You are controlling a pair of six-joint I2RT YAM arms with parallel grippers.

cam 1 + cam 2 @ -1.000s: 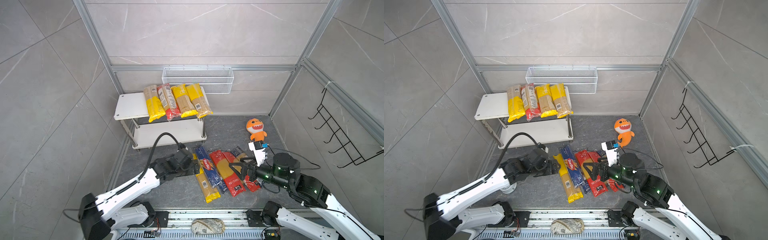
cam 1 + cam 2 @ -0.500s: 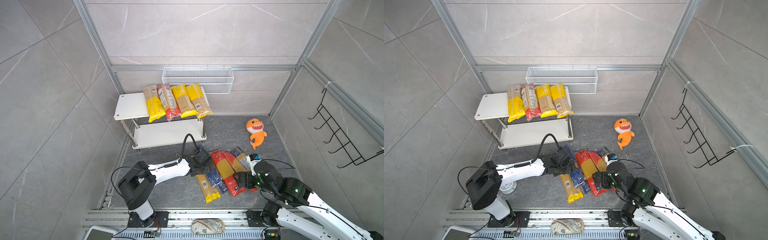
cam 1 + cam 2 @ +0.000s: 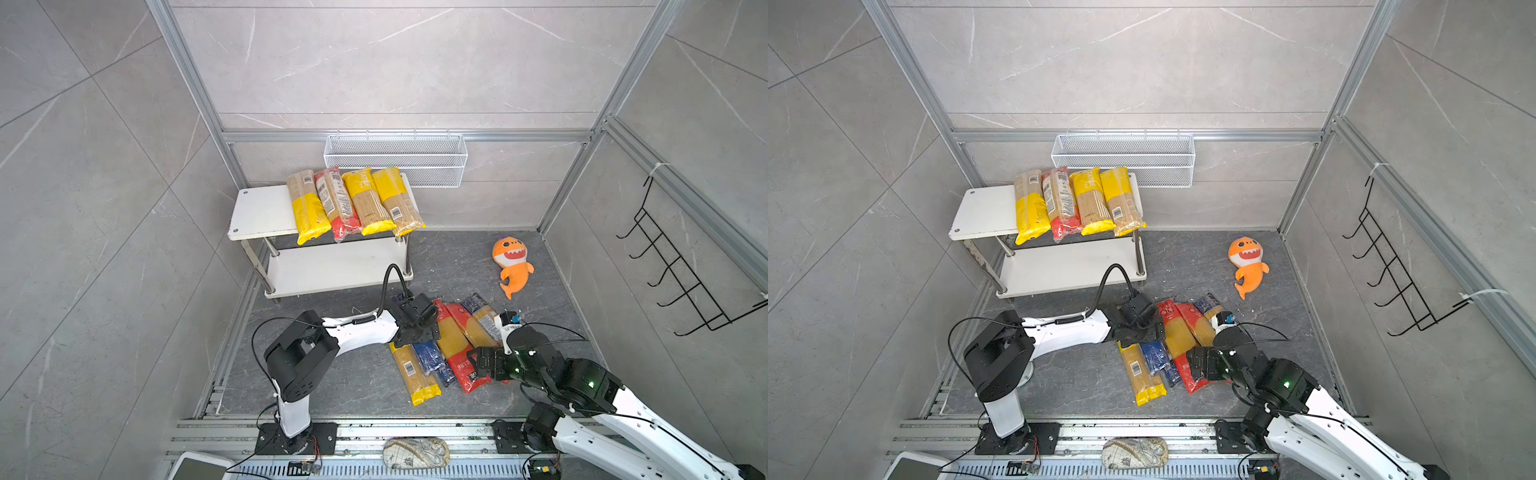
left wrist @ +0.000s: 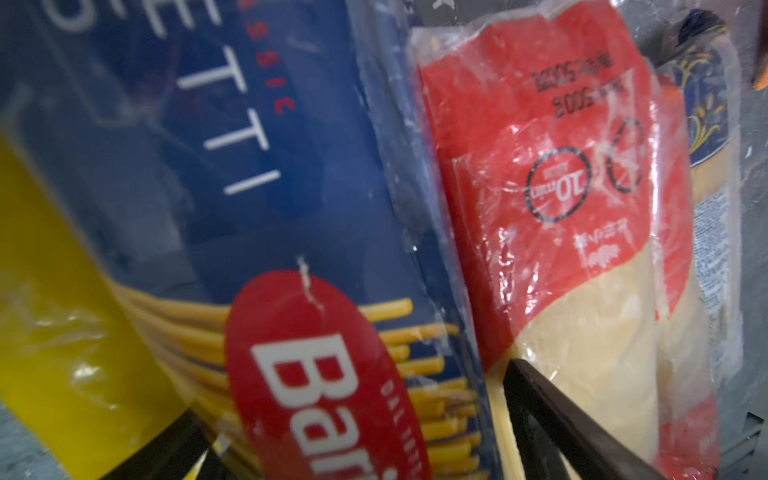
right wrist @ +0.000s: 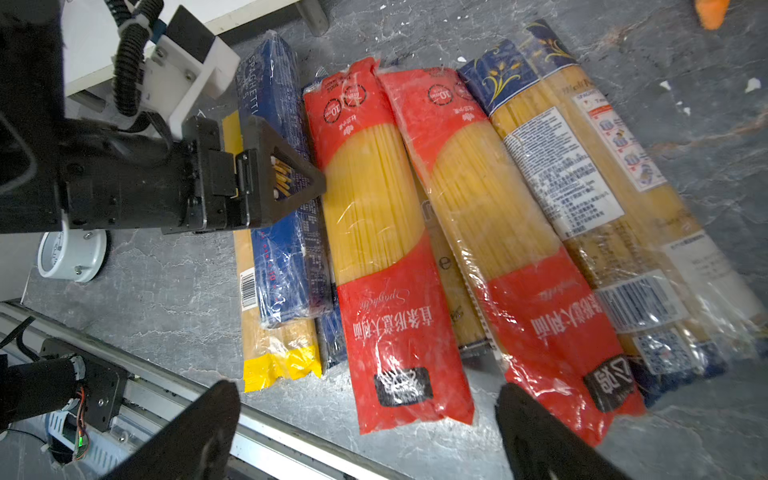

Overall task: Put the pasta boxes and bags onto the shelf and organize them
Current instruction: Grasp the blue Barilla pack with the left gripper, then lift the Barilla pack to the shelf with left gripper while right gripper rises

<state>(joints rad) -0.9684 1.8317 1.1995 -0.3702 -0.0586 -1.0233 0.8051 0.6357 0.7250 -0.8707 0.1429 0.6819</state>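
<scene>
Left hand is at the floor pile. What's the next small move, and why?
Likely ease the left hand down and close it on the blue Barilla pack: its jaws stand open astride that pack and hold nothing yet.

Large grey marble-look wall tiles (image 3: pixel 374 62) close 3 sides, framed by silver aluminium posts (image 3: pixel 186 70). The dark grey stone-look floor (image 3: pixel 457 257) is evenly lit. A white wire mesh basket (image 3: pixel 395 160) hangs on the back wall, a black wire hook rack (image 3: pixel 681 258) on the right wall
</scene>
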